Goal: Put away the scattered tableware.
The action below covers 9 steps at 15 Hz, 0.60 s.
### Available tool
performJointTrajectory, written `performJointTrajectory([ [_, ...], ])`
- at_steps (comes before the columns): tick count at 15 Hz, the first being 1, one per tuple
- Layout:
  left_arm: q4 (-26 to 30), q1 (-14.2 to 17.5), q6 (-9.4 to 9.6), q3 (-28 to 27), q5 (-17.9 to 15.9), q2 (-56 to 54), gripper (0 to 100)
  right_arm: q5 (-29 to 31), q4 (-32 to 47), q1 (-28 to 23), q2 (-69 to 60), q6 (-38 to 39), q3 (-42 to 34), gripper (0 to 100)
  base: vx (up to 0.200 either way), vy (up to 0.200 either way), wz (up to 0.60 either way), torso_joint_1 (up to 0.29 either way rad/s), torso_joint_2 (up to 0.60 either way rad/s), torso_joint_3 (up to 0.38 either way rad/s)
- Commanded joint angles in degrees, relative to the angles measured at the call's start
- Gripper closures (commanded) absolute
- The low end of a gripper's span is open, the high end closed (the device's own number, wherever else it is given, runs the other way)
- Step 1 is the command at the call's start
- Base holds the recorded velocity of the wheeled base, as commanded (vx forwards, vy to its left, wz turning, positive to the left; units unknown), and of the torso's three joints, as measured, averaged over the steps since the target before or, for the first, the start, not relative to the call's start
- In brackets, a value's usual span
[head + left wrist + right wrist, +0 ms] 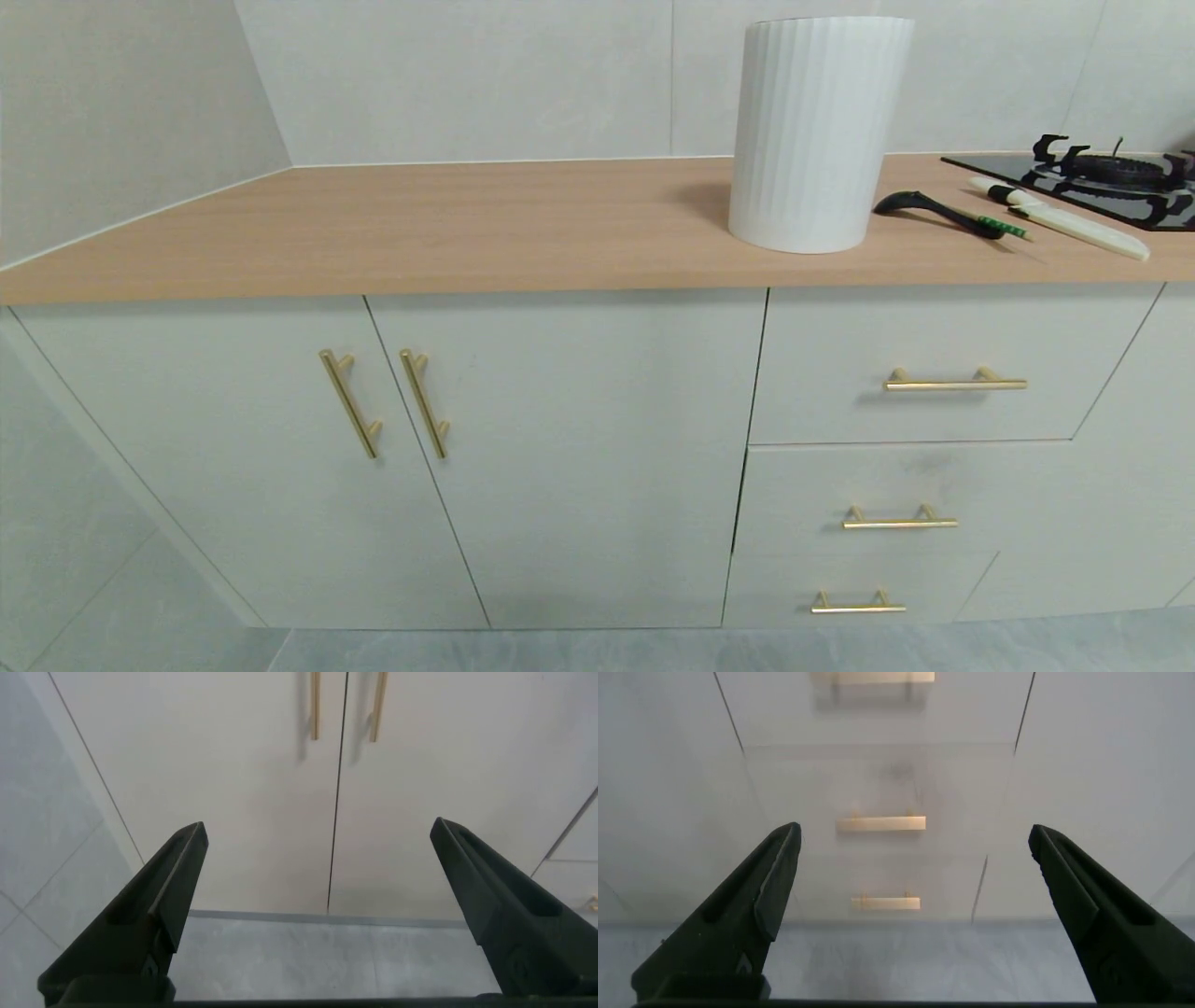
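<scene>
On the wooden countertop (pixel 420 224) stands a tall white ribbed holder (pixel 814 131). To its right lie a black ladle (pixel 934 212) with a green-tipped handle and a white knife (pixel 1060 217). My left gripper (pixel 318 849) is open, held low in front of the double cabinet doors (pixel 336 784). My right gripper (pixel 915 849) is open too, facing the drawer fronts (pixel 878 775) with nothing between its fingers.
A black gas hob (pixel 1111 182) sits at the counter's far right. Below are two doors with gold handles (pixel 383 403) and three drawers with gold handles (pixel 954 382). Tiled walls close in the back and the left side. Grey floor lies below the cabinets.
</scene>
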<state>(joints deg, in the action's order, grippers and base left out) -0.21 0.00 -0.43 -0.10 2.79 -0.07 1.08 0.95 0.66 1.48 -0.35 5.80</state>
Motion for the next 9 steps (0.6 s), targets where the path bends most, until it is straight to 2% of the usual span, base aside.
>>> performJointTrajectory([
  [1, -0.06, 0.0, -0.01, 0.01, 0.02, 0.07, 0, -0.73, 0.46, 1.1, 20.32, 0.18, 12.57, 0, 0.0, 0.0, 0.0, 0.0, 0.0, 0.0],
  [6, 0.03, 0.0, -0.01, 0.01, 0.02, 0.07, 0, -1.26, -0.86, 1.71, 53.02, 0.18, 19.51, 0, 0.0, 0.0, 0.0, 0.0, 0.0, 0.0],
  [7, 0.03, 0.0, -0.01, 0.01, 0.02, 0.07, 0, -1.17, -2.27, 2.15, 58.47, 0.0, 19.95, 0, 0.0, 0.0, 0.0, 0.0, 0.0, 0.0],
  [9, 0.03, 0.0, -0.01, 0.01, 0.02, 0.07, 0, -1.17, -9.83, 3.56, 71.74, 0.0, 19.95, 0, 0.0, 0.0, 0.0, 0.0, 0.0, 0.0],
])
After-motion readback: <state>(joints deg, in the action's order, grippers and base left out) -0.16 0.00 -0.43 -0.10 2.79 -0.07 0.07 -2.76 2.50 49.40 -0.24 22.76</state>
